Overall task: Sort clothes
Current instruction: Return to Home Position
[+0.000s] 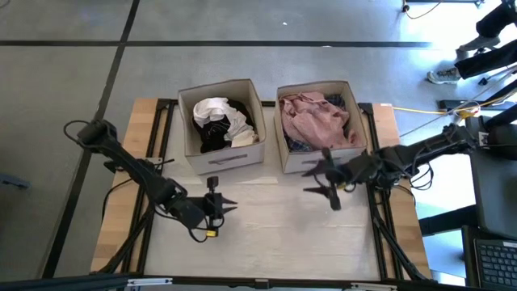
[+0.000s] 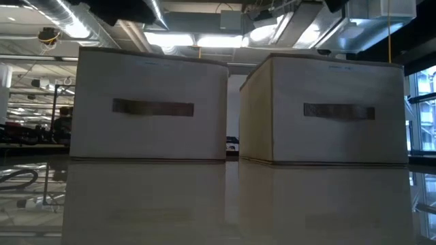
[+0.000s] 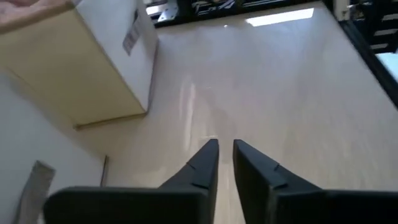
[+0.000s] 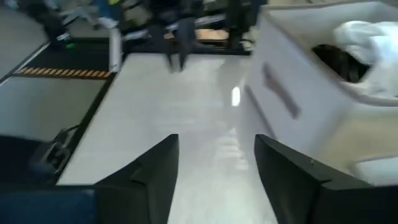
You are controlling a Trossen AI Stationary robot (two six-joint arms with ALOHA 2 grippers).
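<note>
High view first: what is the surface [image 1: 275,234] like?

Pale and glossy, on a dark frame, with wooden strips [image 1: 141,109] along both sides. Around it lies grey floor crossed by dark lines, and a yellow cable [image 1: 420,110] runs off at the right.

And the room in the low view?

Ceiling ducts [image 2: 41,17] and strip lights [image 2: 197,39] overhead, and windows [image 2: 422,116] at the right edge. Two box fronts fill most of that picture, each with one flat handle [image 2: 153,107].

How many boxes?

Two, beige, side by side on the far half of the surface, just apart.

Where are the clothes?

All inside the boxes. The left box [image 1: 234,159] holds a white piece [image 1: 212,109] and a black piece [image 1: 212,137]. The right box [image 1: 292,160] holds a pink garment [image 1: 315,120] on top, with a bit of blue plaid [image 1: 294,144] at its near left corner.

Can you count them piece by piece?

No, they lie bunched, so I cannot tell the number.

Arms and tools?

Two arms, two tools. The left tool [image 1: 230,202] [image 3: 225,144] hovers over the near left part of the surface, pointing right. Its fingers are drawn together with only a slit between them, gripping nothing. The right tool [image 1: 313,179] [image 4: 214,140] hangs just in front of the right box, pointing left, released, fingers wide apart and empty.
</note>
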